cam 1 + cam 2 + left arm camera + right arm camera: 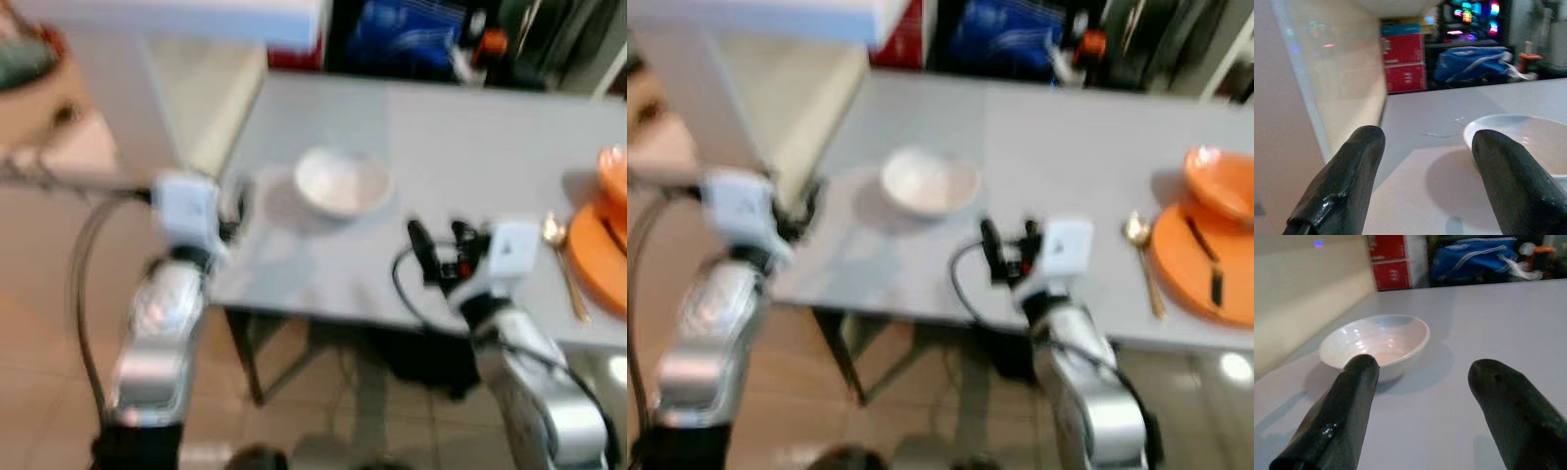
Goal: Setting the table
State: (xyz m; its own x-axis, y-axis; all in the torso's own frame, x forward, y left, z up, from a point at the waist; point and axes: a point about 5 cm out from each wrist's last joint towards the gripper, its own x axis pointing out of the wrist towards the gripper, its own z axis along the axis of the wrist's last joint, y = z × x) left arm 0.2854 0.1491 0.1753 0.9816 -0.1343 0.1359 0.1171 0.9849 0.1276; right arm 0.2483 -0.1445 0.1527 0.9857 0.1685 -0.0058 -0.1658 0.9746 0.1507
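We have a white bowl (929,182) on the grey table (1068,137), with an orange plate (1205,264), orange bowl (1220,186) and gold spoon (1143,259) well to its right, so the setting looks partly laid. Our right gripper (1007,250) hovers just in front of the white bowl and our left gripper (1430,181) to its left, both fingers spread wide, holding nothing.
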